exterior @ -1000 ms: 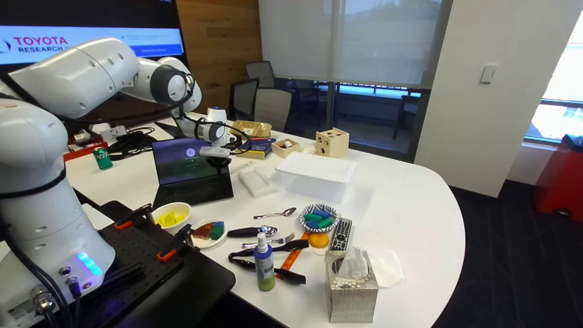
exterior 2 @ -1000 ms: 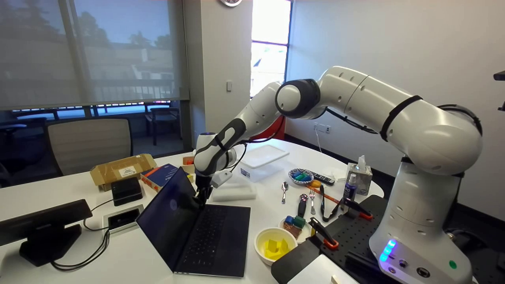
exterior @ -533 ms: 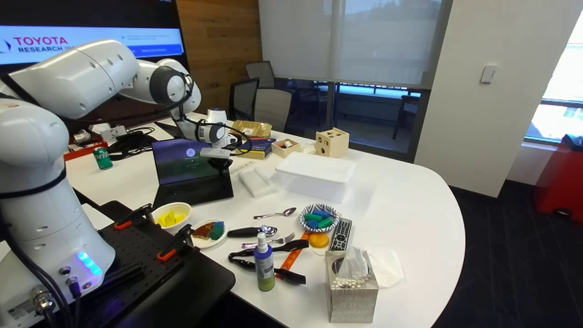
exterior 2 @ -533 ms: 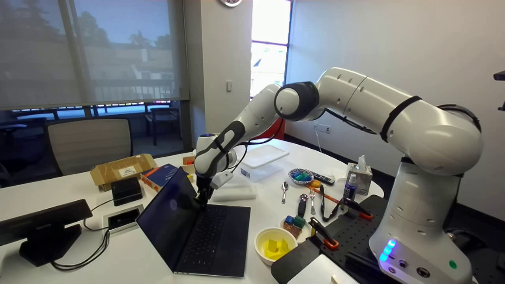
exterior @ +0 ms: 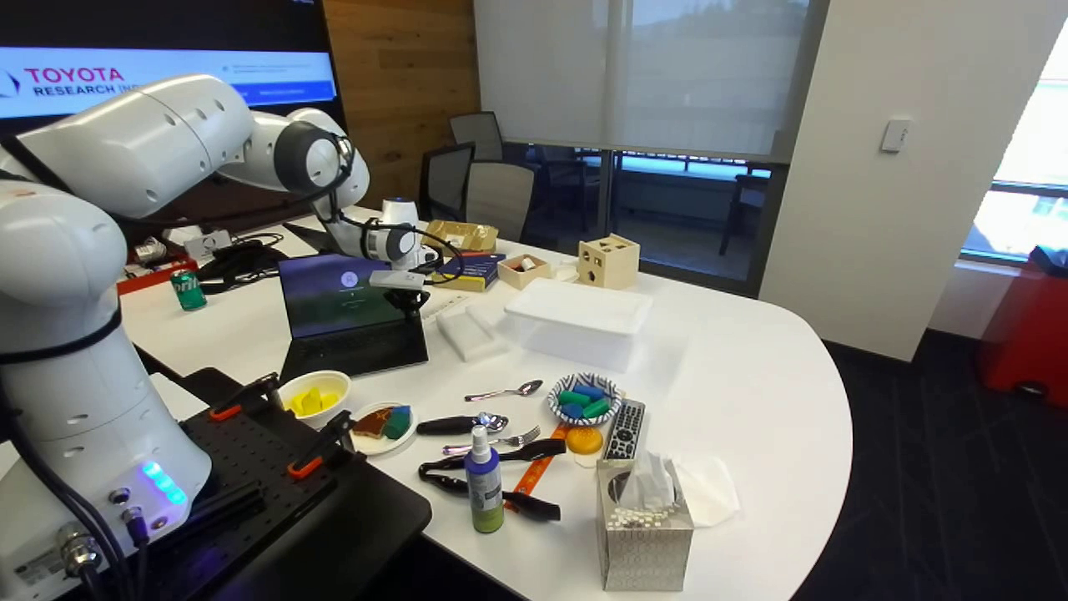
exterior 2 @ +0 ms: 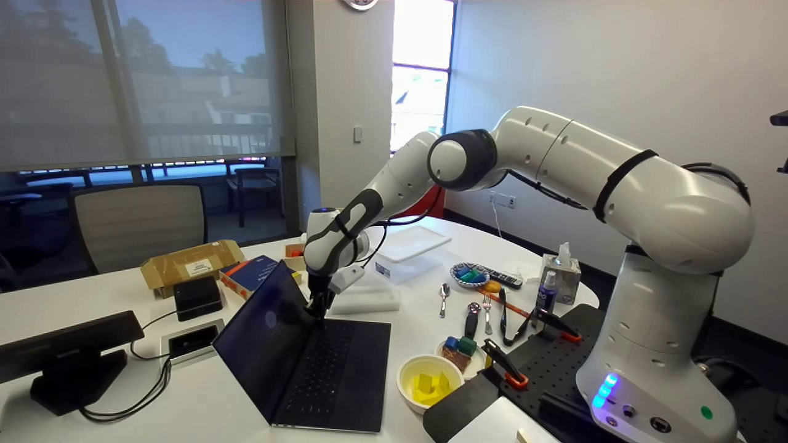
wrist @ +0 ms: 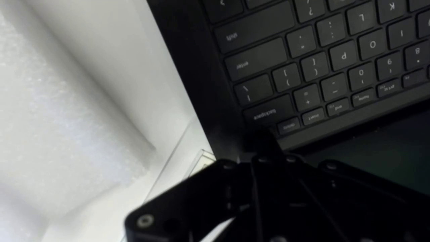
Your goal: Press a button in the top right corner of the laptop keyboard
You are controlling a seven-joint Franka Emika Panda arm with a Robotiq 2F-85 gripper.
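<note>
The black laptop (exterior: 329,296) stands open with a dark glowing screen; it also shows in an exterior view (exterior 2: 265,344). Its keyboard (wrist: 302,64) appears upside down in the wrist view, with readable keys. My gripper (wrist: 260,136) is shut and empty, fingertips together. The tips cover the corner key spot beside the delete key (wrist: 288,125) and below the backspace key (wrist: 267,111). In both exterior views the gripper (exterior: 411,310) (exterior 2: 319,317) points down at the keyboard's far corner, close to the screen. I cannot tell whether the tips touch a key.
White foam (wrist: 67,111) lies beside the laptop. A white lidded box (exterior: 576,321) stands past it. A bowl of yellow pieces (exterior 2: 430,383) sits near the laptop's front edge. The laptop screen (exterior 2: 261,351) rises close beside the gripper.
The gripper has shifted slightly, a little to the right in both exterior views, staying at the same keyboard corner. The arm's elbow sits slightly lower. The laptop has not moved.
</note>
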